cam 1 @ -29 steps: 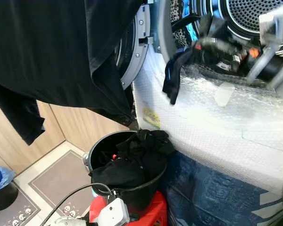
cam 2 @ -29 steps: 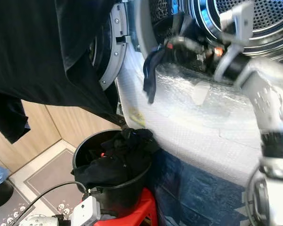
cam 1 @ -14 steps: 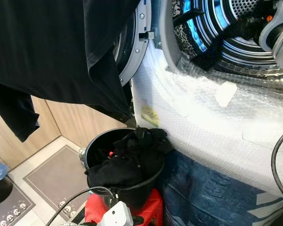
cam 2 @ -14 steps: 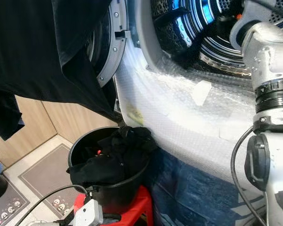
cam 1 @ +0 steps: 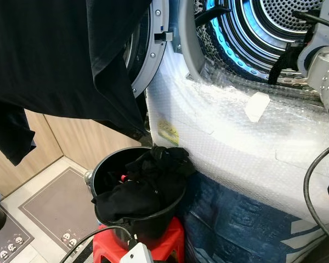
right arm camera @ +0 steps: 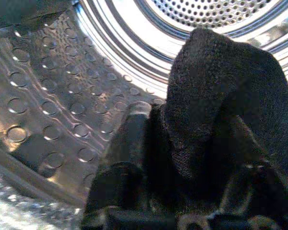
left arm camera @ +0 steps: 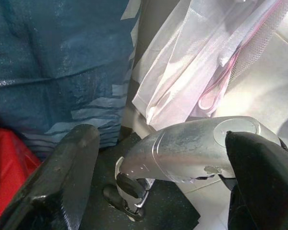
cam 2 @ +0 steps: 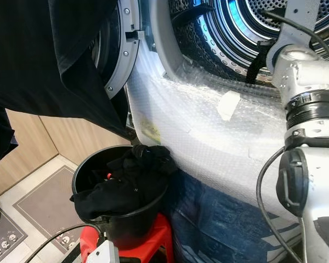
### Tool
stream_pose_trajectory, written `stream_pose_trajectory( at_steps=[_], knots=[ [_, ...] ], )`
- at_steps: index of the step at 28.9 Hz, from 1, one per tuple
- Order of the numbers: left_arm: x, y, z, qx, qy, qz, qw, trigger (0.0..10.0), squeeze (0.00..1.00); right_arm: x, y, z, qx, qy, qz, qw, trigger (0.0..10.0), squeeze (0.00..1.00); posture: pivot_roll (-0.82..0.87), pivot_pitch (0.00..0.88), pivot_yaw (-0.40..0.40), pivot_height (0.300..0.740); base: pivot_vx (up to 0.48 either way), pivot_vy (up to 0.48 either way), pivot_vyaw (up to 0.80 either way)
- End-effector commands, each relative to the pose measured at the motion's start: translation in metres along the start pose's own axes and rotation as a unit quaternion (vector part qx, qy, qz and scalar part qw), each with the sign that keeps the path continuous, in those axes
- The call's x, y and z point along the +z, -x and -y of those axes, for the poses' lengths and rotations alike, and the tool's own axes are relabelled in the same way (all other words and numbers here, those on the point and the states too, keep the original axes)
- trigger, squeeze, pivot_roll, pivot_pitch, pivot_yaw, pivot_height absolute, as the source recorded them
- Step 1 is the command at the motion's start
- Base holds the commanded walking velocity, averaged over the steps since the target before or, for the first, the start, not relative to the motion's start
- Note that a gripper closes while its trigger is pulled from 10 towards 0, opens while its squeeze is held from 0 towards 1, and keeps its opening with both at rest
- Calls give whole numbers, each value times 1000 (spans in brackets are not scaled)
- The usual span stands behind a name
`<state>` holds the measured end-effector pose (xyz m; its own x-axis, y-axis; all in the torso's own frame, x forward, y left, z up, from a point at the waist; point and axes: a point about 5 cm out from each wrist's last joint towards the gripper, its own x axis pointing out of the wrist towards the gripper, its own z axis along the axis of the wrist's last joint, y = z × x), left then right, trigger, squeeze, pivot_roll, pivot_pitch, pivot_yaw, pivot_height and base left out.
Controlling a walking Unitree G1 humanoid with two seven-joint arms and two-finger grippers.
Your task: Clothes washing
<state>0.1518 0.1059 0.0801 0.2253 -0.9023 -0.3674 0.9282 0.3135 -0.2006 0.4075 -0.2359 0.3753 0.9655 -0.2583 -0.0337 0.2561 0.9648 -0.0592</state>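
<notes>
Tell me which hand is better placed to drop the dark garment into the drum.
The right hand: it holds the dark garment inside the drum. The left hand hangs low, open.

Wood-panel wall, floor mats (skull-patterned)

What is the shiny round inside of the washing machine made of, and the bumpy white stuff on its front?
The drum looks like polished metal, probably stainless steel: it gleams, mirrors blue light, and has punched holes and stamped dimples. The white cover looks like clear plastic bubble wrap: rows of small glossy bubbles, held by tape. The right pincer holds a dark knitted cloth inside the drum.
</notes>
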Motion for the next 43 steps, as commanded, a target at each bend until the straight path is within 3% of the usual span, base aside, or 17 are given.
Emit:
stream_pose_trajectory(
  at_steps=[1,16,24,25,26,27,29,30,32,33,34,38,39,43],
  knots=[
    [2,0,3,-3,-6,1,1000,10000,0,14,3,-1,-2,-2,12,1000,10000,1000,-6,40,-33,740,0,0,0],
    [2,1,-1,-2,-6,6,1000,10000,0,24,5,4,-19,1,44,999,10000,1000,-13,46,-23,740,0,0,0],
    [5,2,-7,18,-20,15,1000,10000,0,31,7,-1,27,2,89,996,10000,1000,-8,35,-17,740,0,0,0],
    [8,2,-12,33,-32,22,999,10000,0,32,9,-5,81,-15,114,990,10000,165,-8,28,-14,740,0,0,0],
    [10,2,-16,50,-42,29,997,10000,0,31,12,-7,136,-41,127,982,10000,0,-8,26,-12,740,0,0,0],
    [10,2,-16,50,-42,29,997,10000,0,31,12,-7,136,-41,127,982,10000,0,-8,26,-12,740,0,0,0],
    [16,1,-26,80,-61,42,994,10000,0,27,18,-10,222,-81,150,960,10000,0,-9,21,-6,740,0,0,0],
    [16,1,-26,80,-61,42,994,10000,0,27,18,-10,222,-81,150,960,10000,0,-9,21,-6,740,0,0,0],
    [21,2,-35,105,-72,54,990,10000,0,21,24,-9,269,-110,164,942,10000,0,-10,15,2,740,0,0,0],
    [21,2,-35,105,-72,54,990,10000,0,21,24,-9,269,-110,164,942,10000,0,-10,15,2,740,0,0,0],
    [27,4,-43,130,-78,66,986,10000,0,16,31,-8,306,-124,186,925,10000,0,-12,13,8,740,0,0,0],
    [34,8,-55,166,-85,85,979,10000,0,6,44,-7,351,-132,209,903,10000,0,-17,10,19,740,0,0,0],
    [34,8,-55,166,-85,85,979,10000,0,6,44,-7,351,-132,209,903,10000,0,-17,10,19,740,0,0,0],
    [41,11,-66,200,-99,106,969,10000,0,-9,61,-1,392,-147,236,877,10000,0,-26,9,31,740,0,0,0]
  ],
)
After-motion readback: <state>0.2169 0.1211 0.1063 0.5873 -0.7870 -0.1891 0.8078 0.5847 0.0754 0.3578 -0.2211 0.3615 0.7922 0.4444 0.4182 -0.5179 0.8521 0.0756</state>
